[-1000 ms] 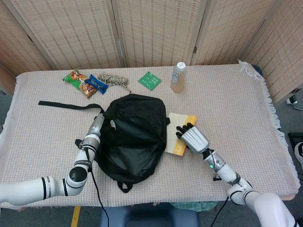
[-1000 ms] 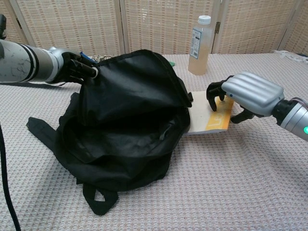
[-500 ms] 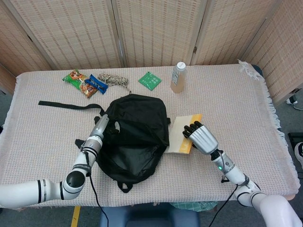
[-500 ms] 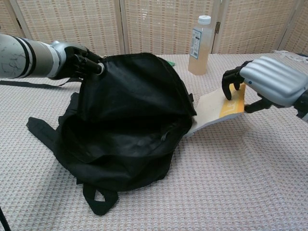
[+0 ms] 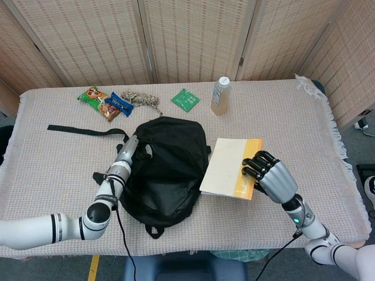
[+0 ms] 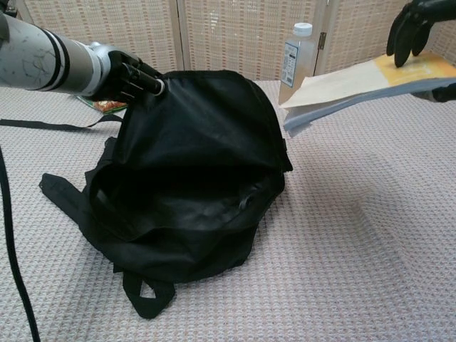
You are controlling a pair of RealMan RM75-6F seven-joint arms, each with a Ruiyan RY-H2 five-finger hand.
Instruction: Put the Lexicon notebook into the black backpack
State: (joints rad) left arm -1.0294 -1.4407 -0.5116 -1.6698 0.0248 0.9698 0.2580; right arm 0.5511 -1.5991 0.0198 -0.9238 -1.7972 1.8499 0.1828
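Black backpack [image 6: 192,178] flap gripped by left hand [image 6: 128,75]; right hand [image 5: 270,175] pinches notebook [image 5: 229,168] (lifted off table)

Black backpack [image 5: 167,167], cream notebook [image 5: 225,167] with orange edge, pink woven tablecloth [image 5: 304,123]

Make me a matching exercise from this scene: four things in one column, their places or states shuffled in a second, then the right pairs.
Things:
1. notebook
2. black backpack
3. bottle
4. green packet

States:
A. standing upright behind the backpack
B. lying flat at the table's far side
C. held up off the table by the right hand
D. top flap gripped by the left hand

Pairs: 1-C, 2-D, 3-A, 4-B
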